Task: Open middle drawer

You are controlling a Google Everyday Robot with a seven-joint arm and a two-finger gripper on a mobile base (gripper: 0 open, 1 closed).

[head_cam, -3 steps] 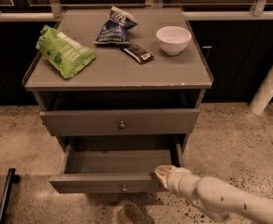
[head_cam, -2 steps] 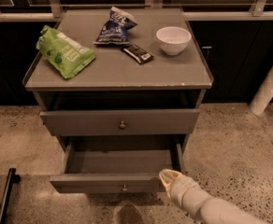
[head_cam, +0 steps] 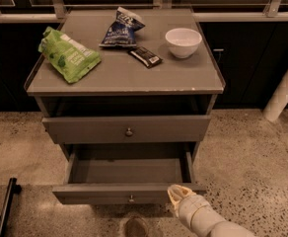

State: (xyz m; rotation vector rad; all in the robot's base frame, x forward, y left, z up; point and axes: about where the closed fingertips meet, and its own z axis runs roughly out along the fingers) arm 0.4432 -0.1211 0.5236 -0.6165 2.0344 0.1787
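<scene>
On the grey cabinet top (head_cam: 134, 78) I count four things: one green bag (head_cam: 67, 56), one blue bag (head_cam: 122, 28), one dark wrapped bar (head_cam: 145, 57) and one white bowl (head_cam: 183, 42). Below, two drawer fronts show, one round knob apiece: the upper drawer (head_cam: 85, 129) pushed in with the upper knob (head_cam: 129, 131), and the middle drawer (head_cam: 99, 194) pulled out, grey inside, with the lower knob (head_cam: 131, 198). My one arm (head_cam: 208, 221) slants up-left from the lower right corner. My gripper (head_cam: 176, 194) sits at the right end of that drawer's front. Whether it is spread or pressed together I cannot tell.
</scene>
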